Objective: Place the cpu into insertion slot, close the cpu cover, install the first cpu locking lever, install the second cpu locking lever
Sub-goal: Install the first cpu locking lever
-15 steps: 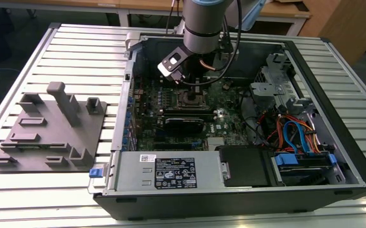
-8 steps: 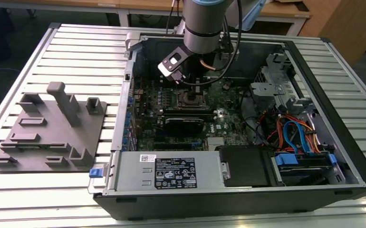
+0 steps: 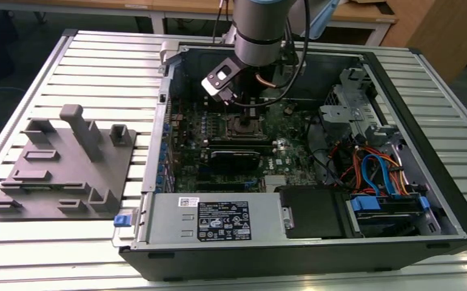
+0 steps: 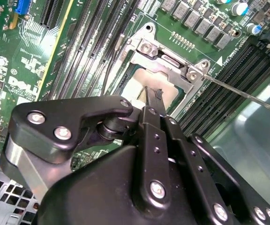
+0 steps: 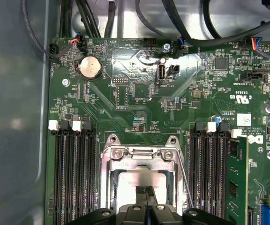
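The gripper (image 5: 145, 191) has its fingers pinched together on nothing, tips down over the cpu (image 5: 128, 180); whether they touch it, I can't tell. The chip lies in the insertion slot (image 3: 245, 127) under the cpu cover (image 5: 142, 153), its near half hidden by the gripper. A thin locking lever (image 4: 247, 95) juts out.

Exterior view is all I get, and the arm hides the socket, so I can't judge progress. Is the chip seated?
Observer: Yes. In the first wrist view the chip lies in it, silver top up.
Operator: Is the cover down?
Observer: The cover lies flat around the chip, which shows through its window.
Operator: And the levers?
Observer: In the second wrist view one lever sticks out over the memory slots and does not look clipped down.
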Robot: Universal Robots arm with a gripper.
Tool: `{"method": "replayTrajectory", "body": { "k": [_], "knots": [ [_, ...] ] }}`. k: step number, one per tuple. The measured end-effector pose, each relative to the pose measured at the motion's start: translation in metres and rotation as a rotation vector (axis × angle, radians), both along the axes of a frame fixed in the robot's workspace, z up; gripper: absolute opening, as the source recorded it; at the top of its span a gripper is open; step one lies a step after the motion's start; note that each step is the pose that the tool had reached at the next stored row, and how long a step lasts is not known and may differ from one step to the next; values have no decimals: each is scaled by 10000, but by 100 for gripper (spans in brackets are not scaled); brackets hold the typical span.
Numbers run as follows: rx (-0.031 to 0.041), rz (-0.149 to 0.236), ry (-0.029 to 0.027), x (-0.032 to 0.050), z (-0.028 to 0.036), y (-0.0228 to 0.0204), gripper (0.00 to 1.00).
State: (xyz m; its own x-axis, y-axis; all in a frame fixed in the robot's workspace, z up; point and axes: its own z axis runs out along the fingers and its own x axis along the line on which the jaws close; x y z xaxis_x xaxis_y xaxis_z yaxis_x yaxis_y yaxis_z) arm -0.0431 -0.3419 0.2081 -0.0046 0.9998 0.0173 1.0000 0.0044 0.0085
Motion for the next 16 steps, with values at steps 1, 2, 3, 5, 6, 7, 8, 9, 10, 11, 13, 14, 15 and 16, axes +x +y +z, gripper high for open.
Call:
{"method": "replayTrajectory", "body": {
  "k": [1, 2, 3, 5, 6, 7, 8, 9, 10, 11, 13, 14, 15, 16],
  "knots": [
    [1, 1, 0, 0, 10, 0, 10],
    [3, 0, 0, 0, 22, 0, 10],
    [4, 0, -1, 0, 37, 0, 10],
    [4, 1, 0, 0, 67, 0, 10],
    [4, 0, 0, 0, 85, 0, 10],
    [5, 0, 0, 0, 102, 0, 10],
    [4, 0, 0, 0, 119, 0, 10],
    [4, 0, 0, 0, 135, 0, 10],
    [3, 0, 0, 0, 151, 0, 10],
    [4, 0, 0, 0, 166, 0, 10],
    [4, 0, 0, 0, 195, 0, 10],
    [5, 0, 0, 0, 209, 0, 10],
    [4, 0, 0, 0, 223, 0, 10],
    [4, 0, 0, 0, 237, 0, 10]
  ]
}}
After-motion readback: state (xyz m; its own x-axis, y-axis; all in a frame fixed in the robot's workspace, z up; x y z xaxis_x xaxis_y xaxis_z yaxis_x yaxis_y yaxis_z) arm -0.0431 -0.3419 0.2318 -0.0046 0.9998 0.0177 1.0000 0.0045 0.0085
